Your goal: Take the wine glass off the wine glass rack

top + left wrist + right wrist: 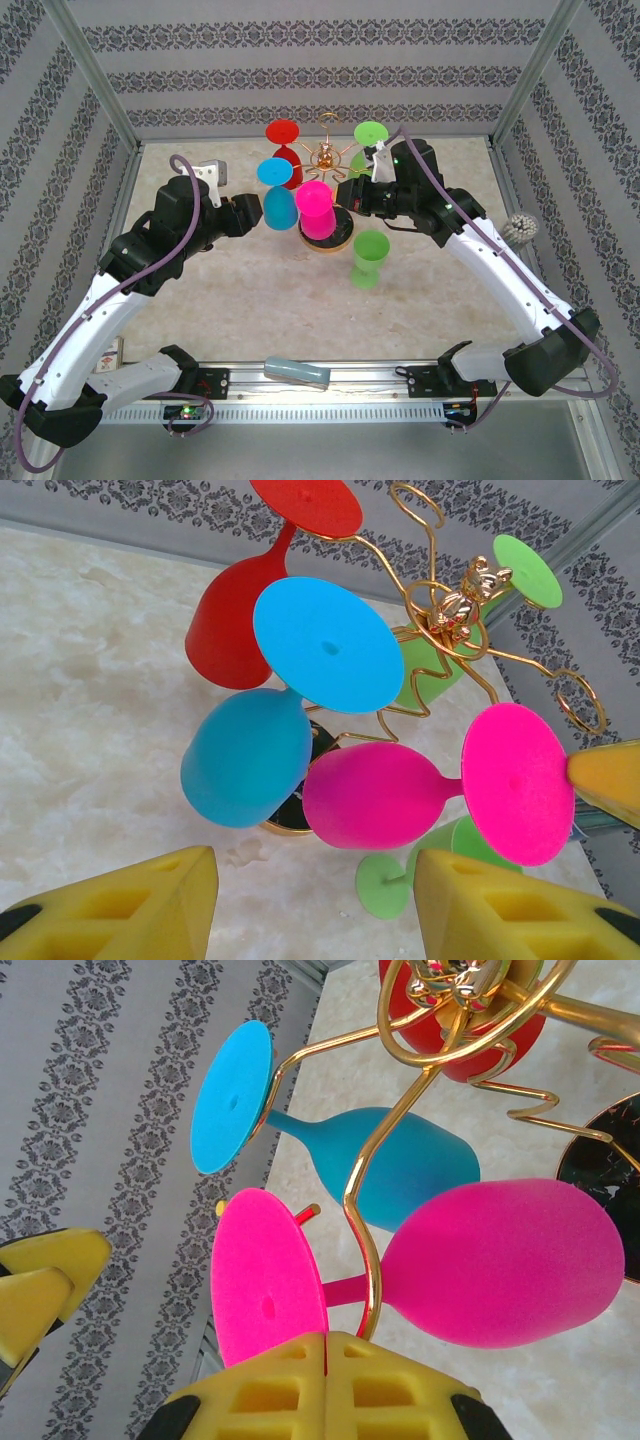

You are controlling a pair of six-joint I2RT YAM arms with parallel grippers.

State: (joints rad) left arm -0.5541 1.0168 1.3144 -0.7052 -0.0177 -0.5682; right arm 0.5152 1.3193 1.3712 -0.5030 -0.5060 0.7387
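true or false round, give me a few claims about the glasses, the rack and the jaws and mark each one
1. The pink wine glass hangs on the wine glass rack. True.
2. The left jaws grip the blue glass. False: they stand open with nothing between them.
3. A green glass sits on the table, off the rack. True.
4. The right jaws are wide open. False: they are shut.
5. The red one lies on the table. False: the red glass hangs on the rack.

Right wrist view: the rack's black base [600, 1170] runs off the edge — left wrist view: the red glass's foot [305, 502] is cropped.
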